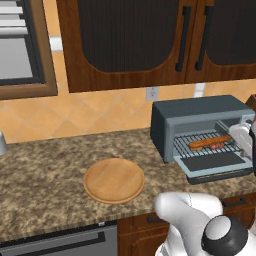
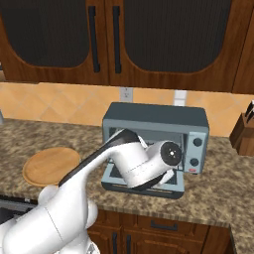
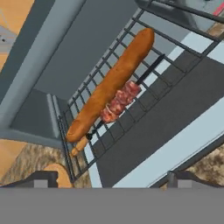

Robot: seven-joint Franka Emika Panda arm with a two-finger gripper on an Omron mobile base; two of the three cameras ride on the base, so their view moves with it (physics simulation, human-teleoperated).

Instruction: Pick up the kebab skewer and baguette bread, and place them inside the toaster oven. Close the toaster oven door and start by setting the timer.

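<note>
Left base view
Counter: speckled brown stone counter [image 1: 45, 165] under dark wood cabinets, tan tile behind.
Board: round wooden board [image 1: 114, 180] near the counter's front edge, left of the oven, nothing on it.
Oven: blue-grey oven [image 1: 200, 127] at the counter's right end, door [image 1: 215, 165] dropped flat toward the front edge.
Bread: the bread [image 1: 209, 142] lies on the rack [image 1: 205, 145], long axis running side to side across the oven mouth.
Skewer: reddish meat of the skewer [image 1: 218, 146] just in front of the bread, parallel to it.

Right base view
Arm: the white arm crosses in front of the oven [image 2: 155, 119] and hides its mouth; knob strip [image 2: 197, 151] stays clear on the right side.

Hand view
Gripper: gripper [image 3: 109, 177] empty, tips spread wide at the bottom, above the lowered door [image 3: 175, 127].
Bread: loaf [image 3: 111, 83] touching the skewer [image 3: 119, 104] along its length; both around the rack's middle.
Axis: both lie lengthwise parallel to the rack's [image 3: 109, 65] front edge, stick end poking past the bread's near tip.

Risk
Door: with both clear of the front edge, swinging the door up is unlikely to nudge them.
Arm: lifting the door from this low pose could snag the hand on the frame or slip off the handle.
</note>
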